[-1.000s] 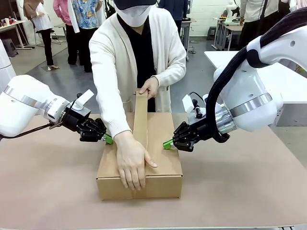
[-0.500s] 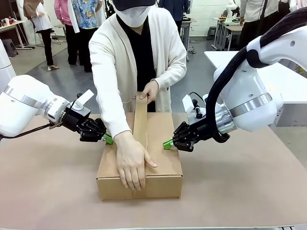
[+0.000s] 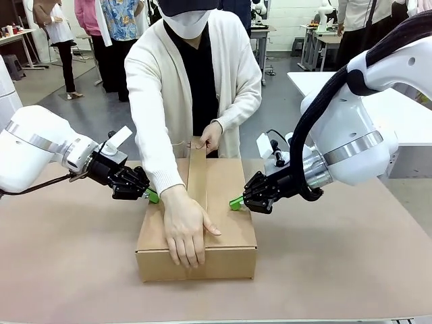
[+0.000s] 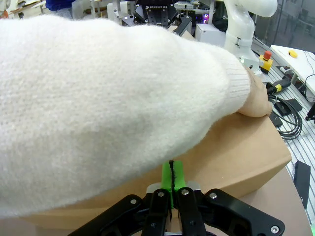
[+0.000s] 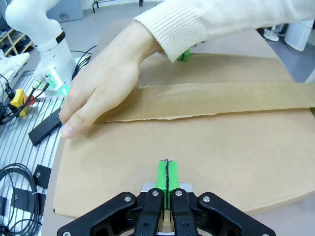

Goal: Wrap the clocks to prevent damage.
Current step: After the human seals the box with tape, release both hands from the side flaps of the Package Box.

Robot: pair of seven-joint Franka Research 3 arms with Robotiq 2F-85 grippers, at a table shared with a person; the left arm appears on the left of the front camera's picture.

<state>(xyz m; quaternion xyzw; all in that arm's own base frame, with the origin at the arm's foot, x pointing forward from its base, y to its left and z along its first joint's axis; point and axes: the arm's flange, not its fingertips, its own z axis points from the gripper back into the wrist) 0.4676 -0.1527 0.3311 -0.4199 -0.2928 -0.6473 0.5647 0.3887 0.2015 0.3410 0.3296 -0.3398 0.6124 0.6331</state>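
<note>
While the person lays a strip of brown tape [image 3: 198,172] along the top seam, both my jaws are pressed together with nothing held, green tips against the cardboard box [image 3: 229,229]. Left jaws [image 3: 151,196] touch the box's upper edge on my left side; right jaws [image 3: 235,203] rest on the lid at my right. I judge this is bracing: the flaps stay flat and the box cannot slide on the bench [image 3: 337,270]. One hand [image 3: 187,226] between my jaws presses the tape's near end down; the other hand [image 3: 211,136], beyond my jaws, holds the tape taut at the far edge. Clocks presumably inside; cannot see them.
</note>
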